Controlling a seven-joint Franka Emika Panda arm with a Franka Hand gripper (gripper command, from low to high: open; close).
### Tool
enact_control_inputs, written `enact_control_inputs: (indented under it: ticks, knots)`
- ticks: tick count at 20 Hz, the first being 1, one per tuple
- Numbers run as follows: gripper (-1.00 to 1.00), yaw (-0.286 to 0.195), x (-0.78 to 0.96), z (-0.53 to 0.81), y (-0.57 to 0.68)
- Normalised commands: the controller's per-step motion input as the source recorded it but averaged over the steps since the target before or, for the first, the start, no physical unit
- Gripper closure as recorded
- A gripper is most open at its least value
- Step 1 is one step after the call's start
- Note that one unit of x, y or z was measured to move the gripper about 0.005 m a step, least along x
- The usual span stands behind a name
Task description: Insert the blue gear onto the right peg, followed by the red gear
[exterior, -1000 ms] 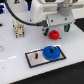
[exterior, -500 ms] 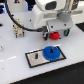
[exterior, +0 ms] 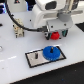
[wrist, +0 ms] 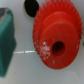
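Observation:
The blue gear (exterior: 51, 52) lies flat on the pale, dark-rimmed plate (exterior: 31, 61), seated over the right peg, which it hides. The other peg (exterior: 36, 56) stands bare beside it. The red gear (exterior: 54, 35) rests on the white table behind the plate. My gripper (exterior: 55, 34) hangs over the red gear, open, with dark fingers (exterior: 48, 35) on either side of it. In the wrist view the red gear (wrist: 57, 32) fills most of the picture, its hub hole showing. A teal finger (wrist: 6, 37) stands apart from its teeth with bare table between.
A small pale fixture (exterior: 18, 31) stands on the table toward the exterior view's left, with a black cable (exterior: 27, 27) looping from the arm near it. A dark round spot (wrist: 31, 6) shows on the table beside the red gear.
The arm has come down toward the red gear, which now sits between the fingers. The blue gear and plate have not moved.

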Motion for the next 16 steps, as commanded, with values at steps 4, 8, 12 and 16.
enact_control_inputs:
  ticks: [4,8,12,16]
  knots:
    - [1.00,0.000,-0.01,0.02,0.00]
    - [1.00,0.000,0.05,0.26,0.01]
    - [1.00,0.000,0.19,0.55,0.01]
    - [1.00,0.000,0.40,0.55,-0.05]
